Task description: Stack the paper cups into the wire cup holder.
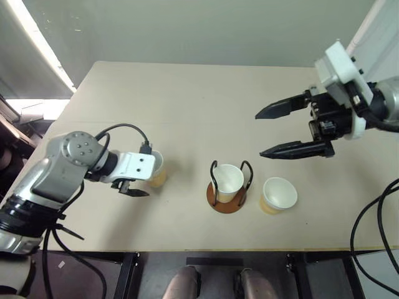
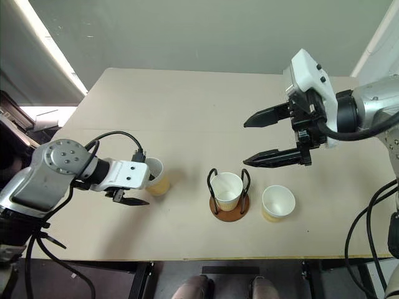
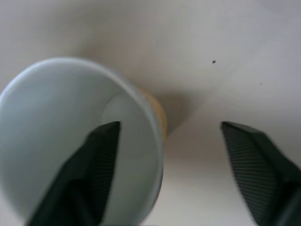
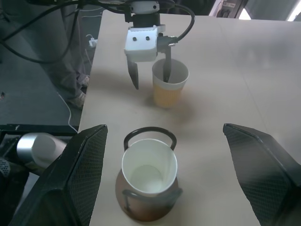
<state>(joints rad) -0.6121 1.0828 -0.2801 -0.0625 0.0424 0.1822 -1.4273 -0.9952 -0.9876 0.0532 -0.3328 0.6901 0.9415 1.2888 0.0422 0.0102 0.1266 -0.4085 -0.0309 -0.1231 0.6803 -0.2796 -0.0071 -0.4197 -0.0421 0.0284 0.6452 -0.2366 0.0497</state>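
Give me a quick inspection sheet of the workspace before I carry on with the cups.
Surface: beige table, bare between the items.
Job's things: wire cup holder holds one upright cup; a second cup stands beside it; a third cup stands at the left gripper.
Clutter: nothing seen.
Grippers: left gripper straddles the third cup's rim, one finger inside, one outside, not closed on it; right gripper open, raised above the table.
Cables: black cable on left wrist; black cables hanging at right.
Surroundings: grey floor beyond the table.

Silver-grey arms carried white wrist housings, black cables looped behind, and black ribbed fingers (image 1: 283, 131) tapered to points.
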